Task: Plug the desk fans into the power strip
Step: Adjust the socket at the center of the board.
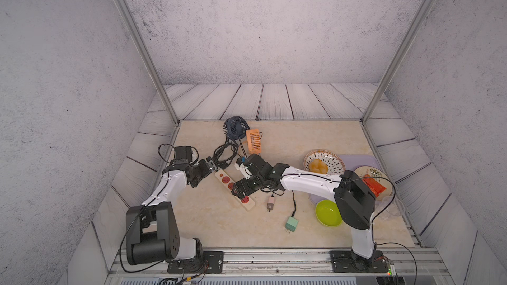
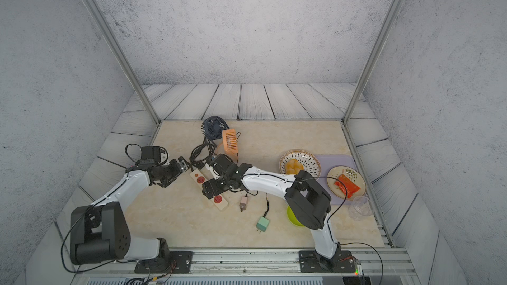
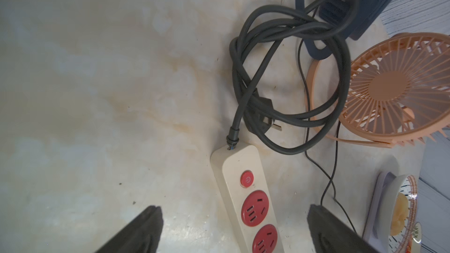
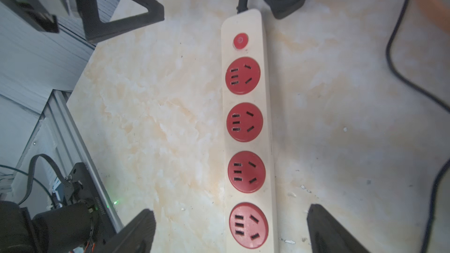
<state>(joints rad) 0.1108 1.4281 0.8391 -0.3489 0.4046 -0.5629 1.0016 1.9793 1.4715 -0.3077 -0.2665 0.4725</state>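
Lying diagonally left of centre in both top views, the power strip (image 1: 225, 180) rested on the marble-patterned surface (image 1: 315, 138), its middle hidden beneath the right pincer (image 4: 230, 210). That arm's wrist view showed the jaws spread wide either side of the strip's end socket, gripping nothing. The left pincer (image 3: 233, 209) gaped equally wide and empty near the corded end, its fingers cut off at the frame's bottom. A navy fan (image 1: 235, 126) and an orange fan (image 1: 253, 140) stood upper centre. Which thin cord reached the pink plug (image 1: 270, 203) or the green plug (image 1: 291, 223) was unclear.
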